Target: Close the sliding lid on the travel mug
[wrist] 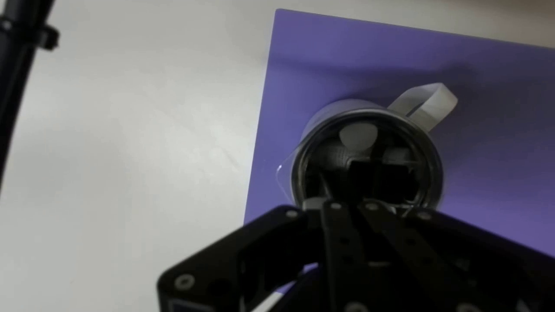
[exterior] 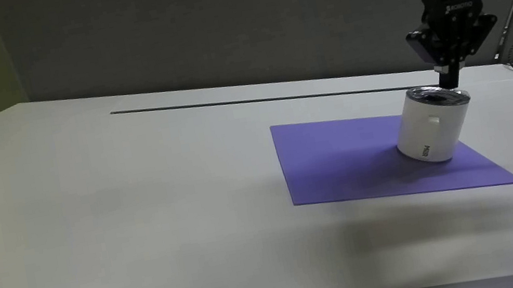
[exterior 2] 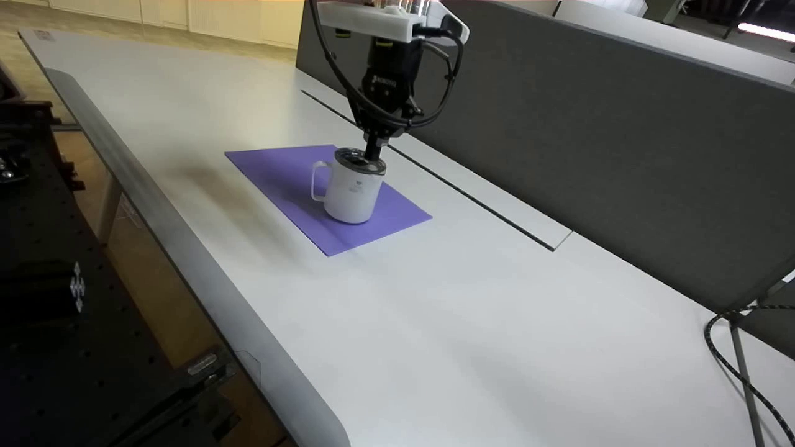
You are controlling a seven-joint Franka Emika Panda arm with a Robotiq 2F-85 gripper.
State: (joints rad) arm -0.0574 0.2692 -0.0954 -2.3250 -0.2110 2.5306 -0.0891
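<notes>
My gripper (exterior: 449,80), fingers (exterior 2: 372,149) together, stands at the sliding lid (exterior: 438,97) of the travel mug (exterior 2: 352,197) on the purple mat (exterior: 332,154); excess sideways force could skid the unbraced mug.

Purple mat (exterior: 341,160) on white table (exterior: 140,201)

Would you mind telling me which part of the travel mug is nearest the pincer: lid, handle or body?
The dark, silver-rimmed lid: the pincer reaches down to it, while the white handle and body lie lower.
</notes>
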